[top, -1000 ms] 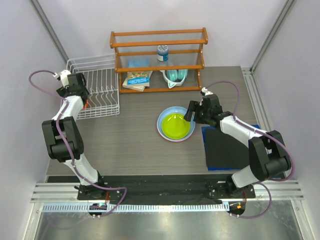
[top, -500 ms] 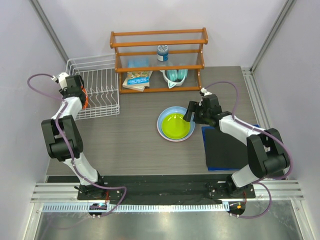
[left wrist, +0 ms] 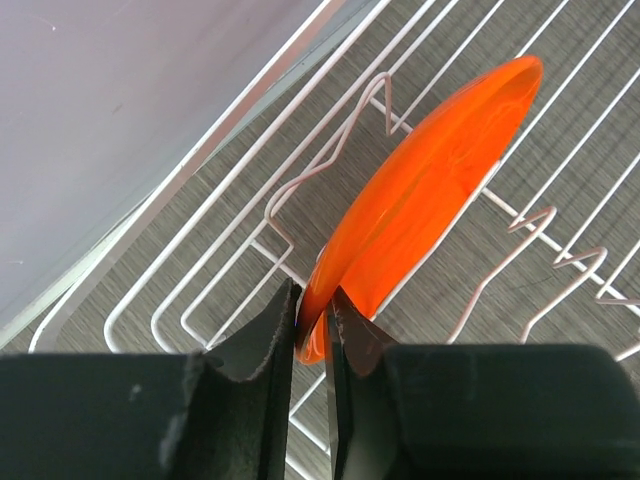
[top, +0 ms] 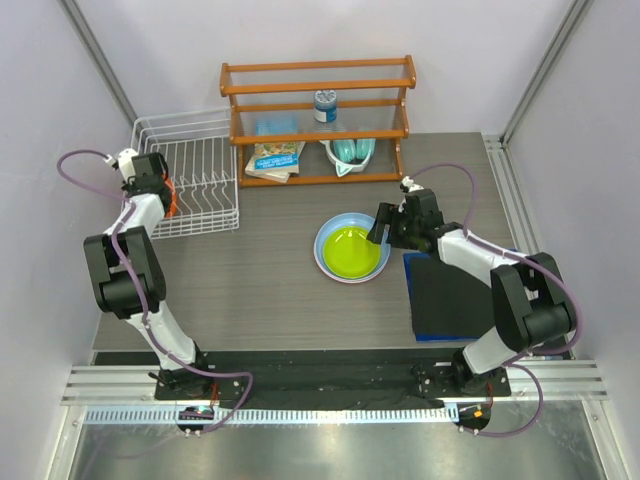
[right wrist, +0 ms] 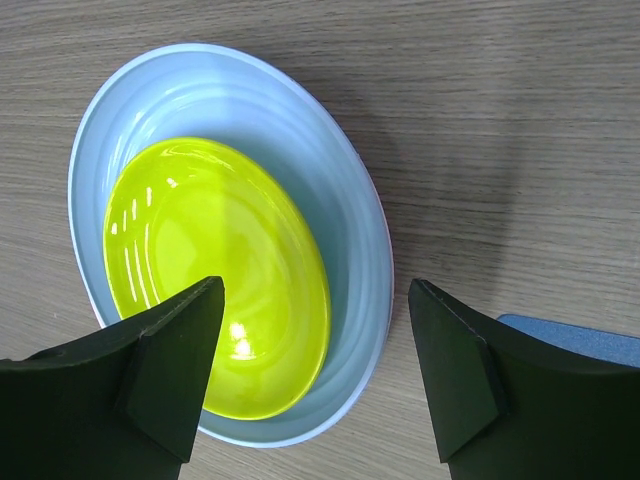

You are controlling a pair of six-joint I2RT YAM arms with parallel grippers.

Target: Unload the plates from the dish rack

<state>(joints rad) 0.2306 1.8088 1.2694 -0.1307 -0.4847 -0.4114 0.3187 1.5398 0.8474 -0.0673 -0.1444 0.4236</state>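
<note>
An orange plate (left wrist: 430,190) stands on edge between the tines of the white wire dish rack (left wrist: 250,225). My left gripper (left wrist: 314,320) is shut on its lower rim; from above, the left gripper (top: 168,195) sits at the left end of the dish rack (top: 205,185). On the table lies a light blue plate (top: 328,250) with a lime green plate (top: 354,251) stacked in it. The right gripper (right wrist: 315,335) hovers open over the right side of the light blue plate (right wrist: 345,220) and lime green plate (right wrist: 210,270), holding nothing.
A brown wooden shelf (top: 320,120) at the back holds books, a bottle and a teal bowl-like item (top: 350,152). A dark blue mat (top: 455,295) lies right of the stacked plates. Walls close in at left and right.
My left gripper's jaws have closed onto the orange plate's rim in the rack. The right arm has stayed almost still over the stacked plates.
</note>
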